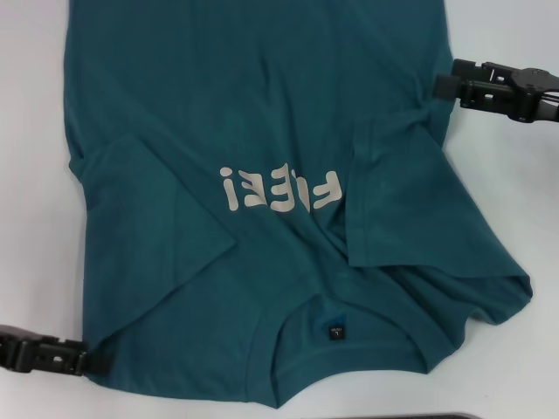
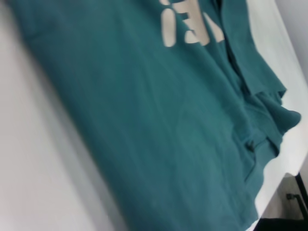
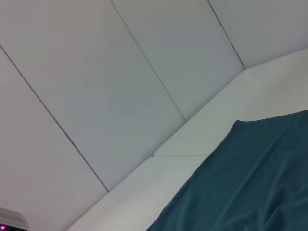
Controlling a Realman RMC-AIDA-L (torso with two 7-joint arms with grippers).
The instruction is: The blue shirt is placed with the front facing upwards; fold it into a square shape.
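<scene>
White table [image 1: 515,175], shirt [image 1: 262,131] spread front up, both sleeves folded in.
Left gripper [image 1: 87,358] is open at its near corner; right gripper [image 1: 441,87] is open at its right edge.

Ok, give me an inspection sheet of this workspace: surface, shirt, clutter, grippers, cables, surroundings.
Surface: white table, bare around the shirt.
Job's thing: blue shirt lies front up, collar nearest the robot, lettering showing; both sleeves are folded in over the chest; the right shoulder is rumpled.
Clutter: nothing seen.
Grippers: left gripper at the shirt's near left corner; right gripper at the shirt's right edge, farther up.
Cables: nothing seen.
Surroundings: pale panelled wall behind the table; a dark edge at the near side, unclear what it is.
</scene>
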